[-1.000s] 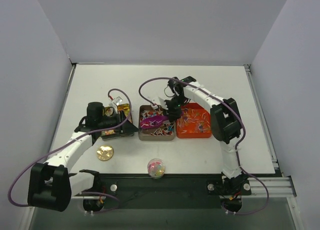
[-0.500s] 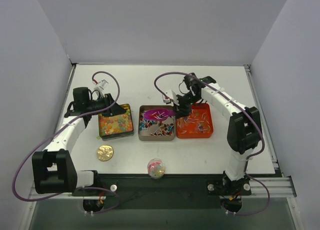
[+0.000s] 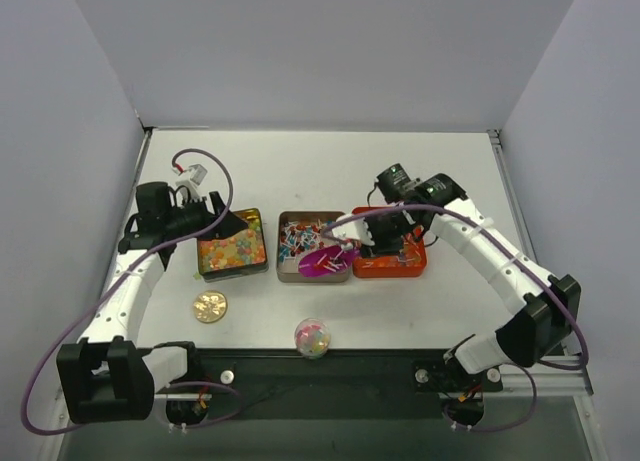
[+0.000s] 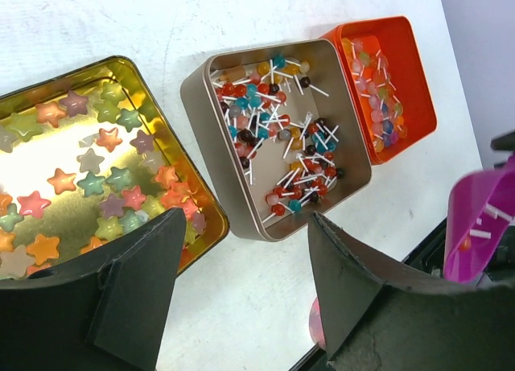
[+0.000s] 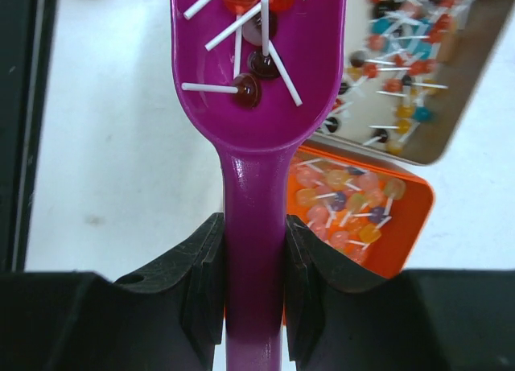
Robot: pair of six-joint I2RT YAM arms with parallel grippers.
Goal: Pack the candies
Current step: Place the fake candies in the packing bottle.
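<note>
The candies lie in three tins: star-shaped sweets in a gold tin, small lollipops in a tan tin, and paler lollipops in an orange tin. My right gripper is shut on the handle of the purple scoop. The scoop holds several lollipops over the tan tin's near edge. My left gripper is open and empty, above the gold tin's far left side.
A round gold lid lies on the table in front of the gold tin. A small round clear container with coloured candies stands near the front edge. The three tins stand side by side across the middle.
My right arm has swung out to the right and brought the scoop, loaded with lollipops, toward the tan tin's near edge. My left gripper has drawn back left above the gold tin.
</note>
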